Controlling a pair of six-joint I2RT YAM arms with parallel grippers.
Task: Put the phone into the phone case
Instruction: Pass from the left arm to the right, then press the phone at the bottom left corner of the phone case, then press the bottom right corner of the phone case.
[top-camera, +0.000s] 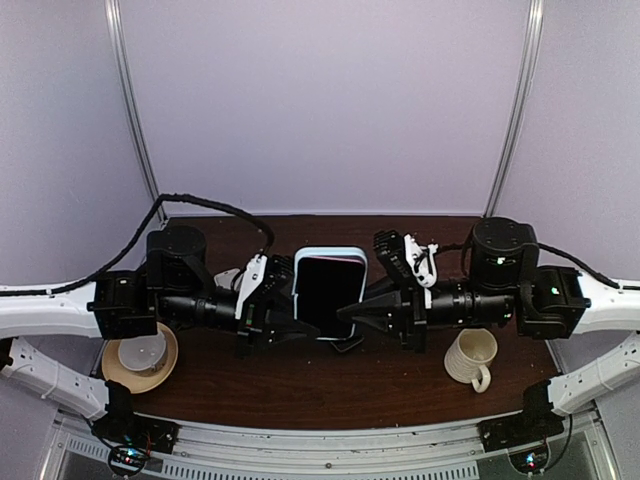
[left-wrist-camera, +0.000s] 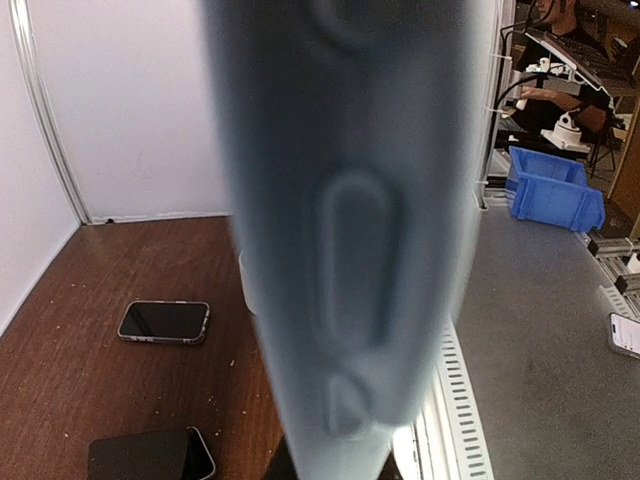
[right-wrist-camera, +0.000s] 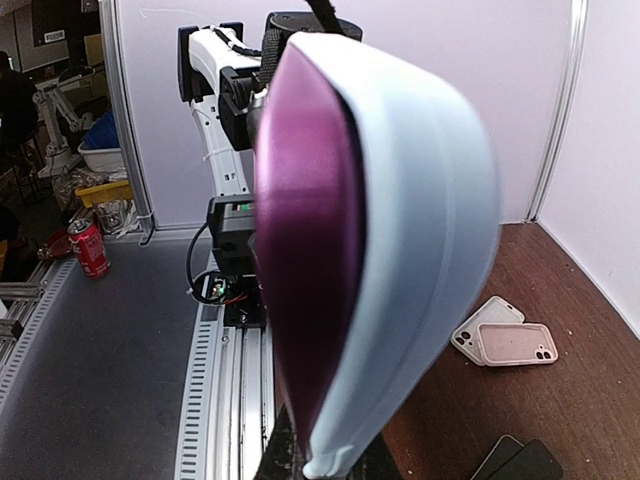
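Observation:
In the top view the phone (top-camera: 328, 290), dark screen up, lies in the light blue phone case (top-camera: 330, 253), held above the table between both arms. My left gripper (top-camera: 298, 322) meets the case's lower left edge; my right gripper (top-camera: 352, 315) meets the lower right. In the left wrist view the blurred case (left-wrist-camera: 350, 250) fills the middle and runs down into the jaws, hiding the fingers. In the right wrist view the purple-looking phone (right-wrist-camera: 305, 250) bulges from the case (right-wrist-camera: 420, 250), and both run into my right gripper (right-wrist-camera: 320, 465), which is shut on them.
A cream mug (top-camera: 472, 357) stands at the near right and a white cup on a tan saucer (top-camera: 140, 355) at the near left. Two spare phones (left-wrist-camera: 164, 321) (left-wrist-camera: 150, 455) lie on the brown table. Pink and white cases (right-wrist-camera: 505, 343) lie beside them.

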